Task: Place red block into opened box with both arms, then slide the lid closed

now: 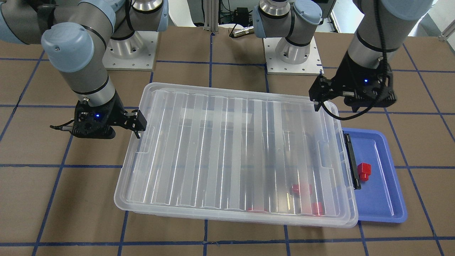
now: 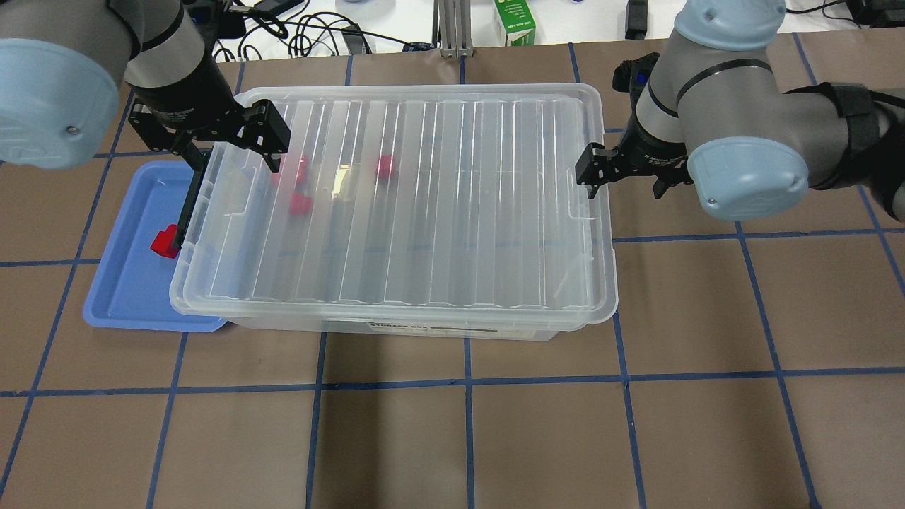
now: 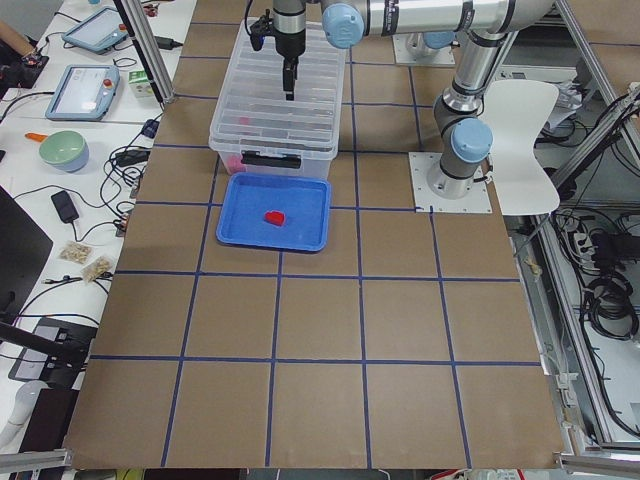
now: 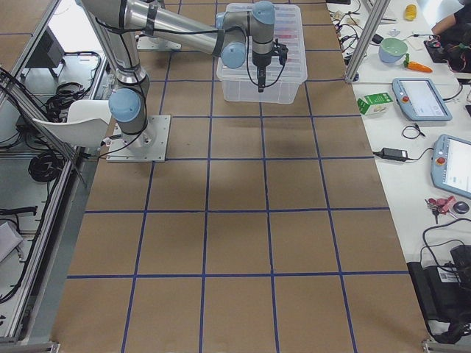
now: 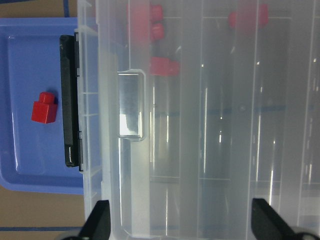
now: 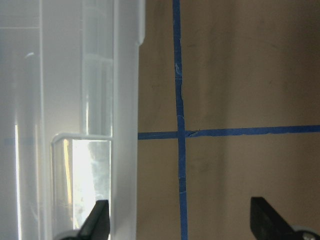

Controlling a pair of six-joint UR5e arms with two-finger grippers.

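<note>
The ridged clear lid (image 1: pixel 231 149) lies over almost the whole clear box (image 2: pixel 424 326), whose black bar (image 1: pixel 352 163) still shows at the tray end. Through the lid I see red blocks (image 2: pixel 385 166) (image 2: pixel 300 205) inside the box. Another red block (image 1: pixel 363 171) (image 5: pixel 44 107) lies on the blue tray. My left gripper (image 2: pixel 226 141) (image 5: pixel 180 230) hangs open above the lid's tray end, holding nothing. At the opposite short end, my right gripper (image 2: pixel 626 177) (image 6: pixel 180 225) stands open, one finger by the lid's edge and the other over the table.
The blue tray (image 1: pixel 384 202) is tucked against the box's black-bar end. Both arm bases (image 1: pixel 291 53) stand behind the box. Brown table paper with blue tape lines (image 2: pixel 466 382) surrounds the box. Cables and a green carton (image 2: pixel 515 21) lie past the table edge opposite the arm bases.
</note>
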